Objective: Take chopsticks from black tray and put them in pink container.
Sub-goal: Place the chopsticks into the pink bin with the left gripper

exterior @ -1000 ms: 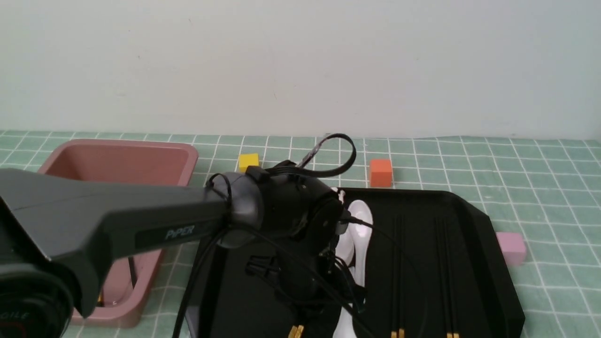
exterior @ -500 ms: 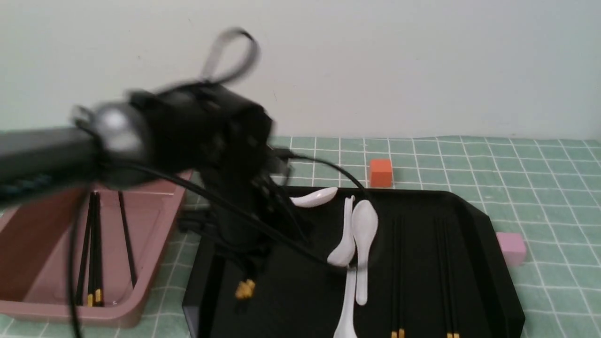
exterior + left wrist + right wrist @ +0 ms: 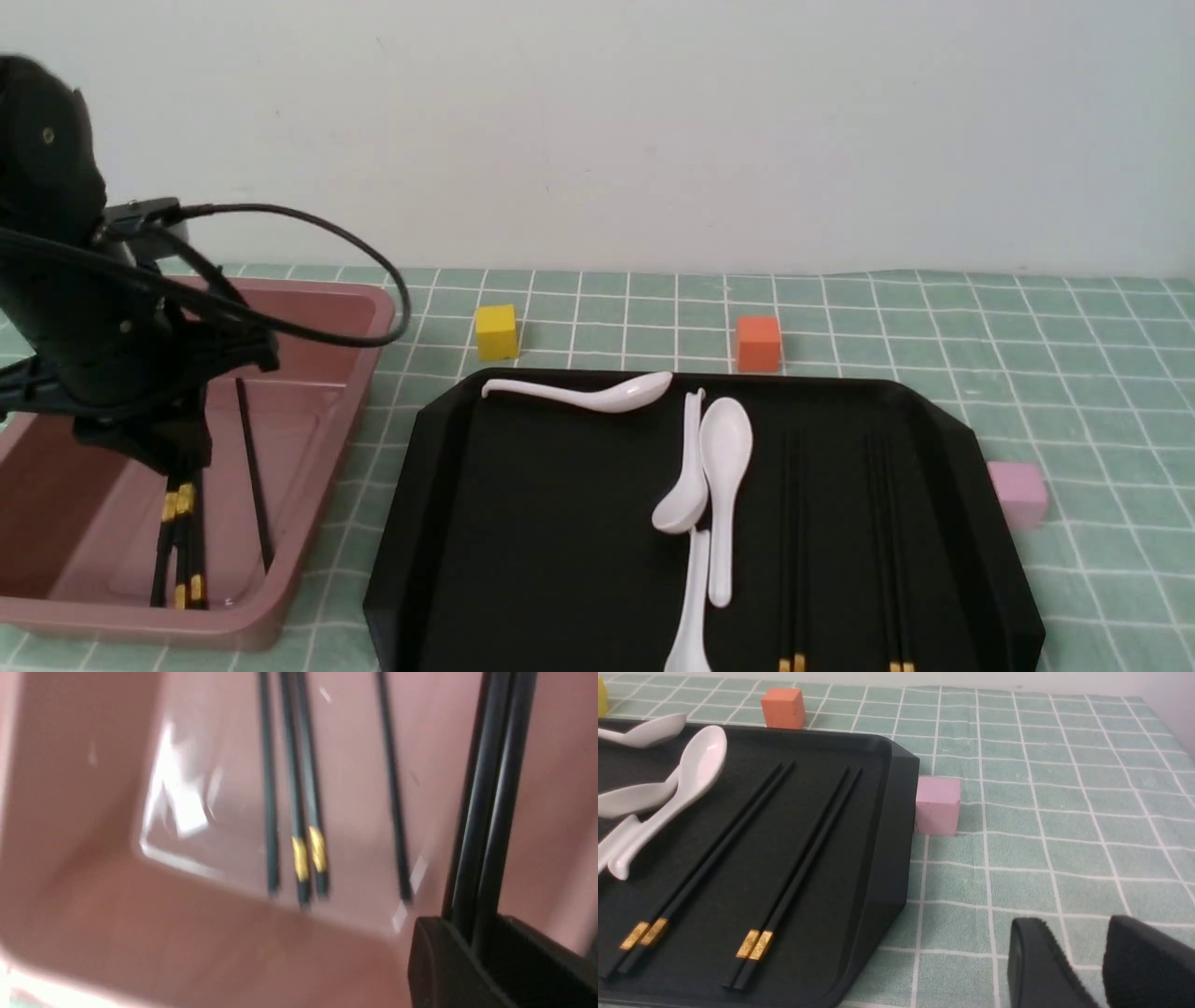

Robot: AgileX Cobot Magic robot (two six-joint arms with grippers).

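My left gripper [image 3: 179, 446] hangs over the pink container [image 3: 322, 297] at the far left, shut on a pair of black chopsticks [image 3: 177, 501] whose gold bands show just below the fingers. In the left wrist view that held pair [image 3: 488, 812] runs up from between the jaws of my left gripper [image 3: 486, 933]. Several chopsticks [image 3: 299, 812] lie on the container's floor [image 3: 210, 765]. On the right side of the black tray [image 3: 523, 523] lie two more pairs [image 3: 794, 523] [image 3: 887, 523]. My right gripper [image 3: 1073, 933] stands open above the cloth, right of the tray [image 3: 878, 858].
Four white spoons [image 3: 724, 448] lie in the tray's middle, back and front. A yellow cube [image 3: 496, 331] and an orange cube [image 3: 757, 343] stand behind the tray. A pale pink cube [image 3: 1018, 492] sits against its right edge. Green checked cloth [image 3: 1074, 373] covers the table.
My left arm has lifted off the tray and swung left to above the pink container, carrying the pair of chopsticks. The spoons it hid now show.
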